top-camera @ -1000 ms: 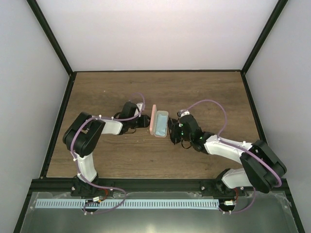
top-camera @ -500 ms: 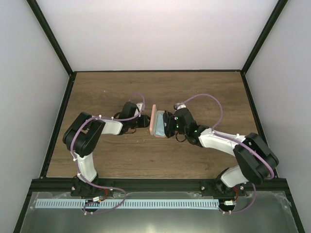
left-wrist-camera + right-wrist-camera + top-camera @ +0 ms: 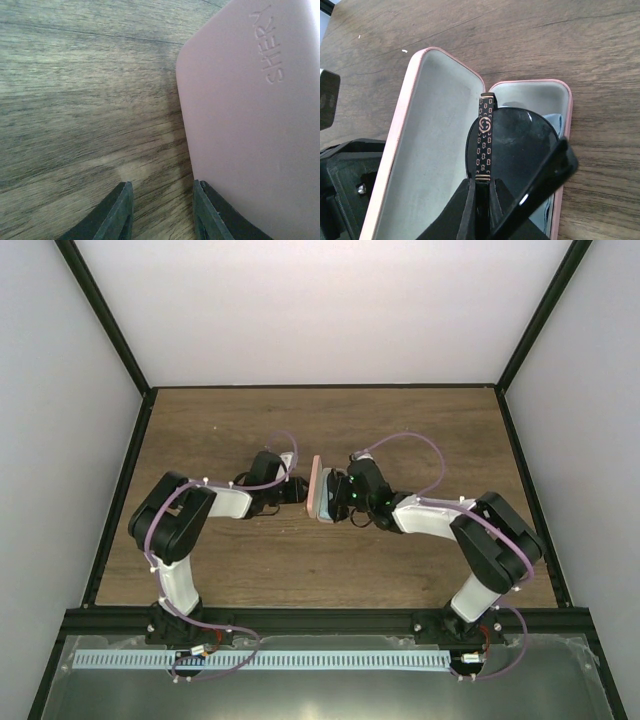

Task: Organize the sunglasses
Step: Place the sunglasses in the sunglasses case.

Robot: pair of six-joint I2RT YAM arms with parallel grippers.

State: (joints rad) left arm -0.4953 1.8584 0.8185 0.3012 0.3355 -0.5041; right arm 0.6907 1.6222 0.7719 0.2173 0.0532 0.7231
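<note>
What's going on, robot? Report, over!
Left gripper open, beside the raised lid of the pink case. Right gripper shut on the sunglasses by a temple arm, lenses over the open case. Blue cloth lying inside.

bench: we see matt grained wood | pink case: smooth matt shell, pale felt-like lining | sunglasses: we note glossy dark lenses | cloth: soft, matt

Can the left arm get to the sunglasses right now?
Probably not. The raised pink lid stands between the left gripper and the sunglasses, which the right gripper holds over the open case.
</note>
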